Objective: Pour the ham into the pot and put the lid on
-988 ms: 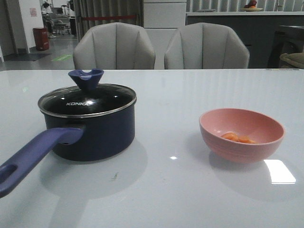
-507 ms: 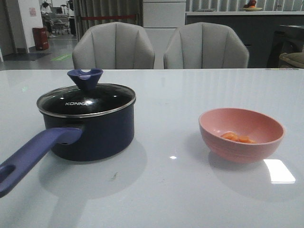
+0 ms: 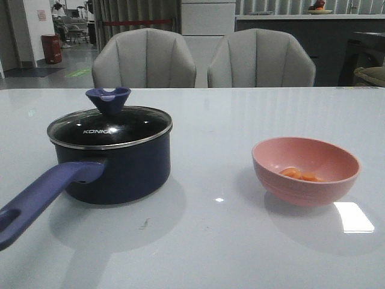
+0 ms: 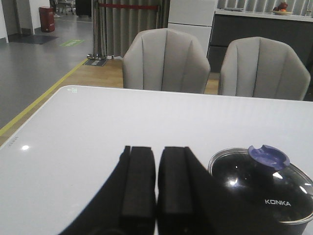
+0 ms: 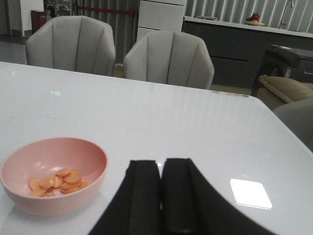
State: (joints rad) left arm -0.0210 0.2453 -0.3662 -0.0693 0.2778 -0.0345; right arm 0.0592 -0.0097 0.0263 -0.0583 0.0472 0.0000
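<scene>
The dark navy pot [image 3: 117,171] stands on the left of the white table, its purple-blue handle [image 3: 36,201] pointing toward the front left corner. The glass lid [image 3: 110,126] with a blue knob [image 3: 108,99] sits on it; the lid [image 4: 266,188] also shows in the left wrist view. Thin orange ham pieces [image 3: 301,175] lie in a pink bowl [image 3: 305,171] on the right, the ham [image 5: 56,181] seen again in the bowl [image 5: 53,174] from the right wrist. My left gripper [image 4: 156,149] is shut and empty, beside the pot. My right gripper [image 5: 161,163] is shut and empty, beside the bowl.
Two grey chairs [image 3: 144,60] [image 3: 261,60] stand behind the table's far edge. A bright light reflection [image 3: 353,217] lies on the tabletop near the bowl. The table [image 3: 216,241] stretches white between pot and bowl.
</scene>
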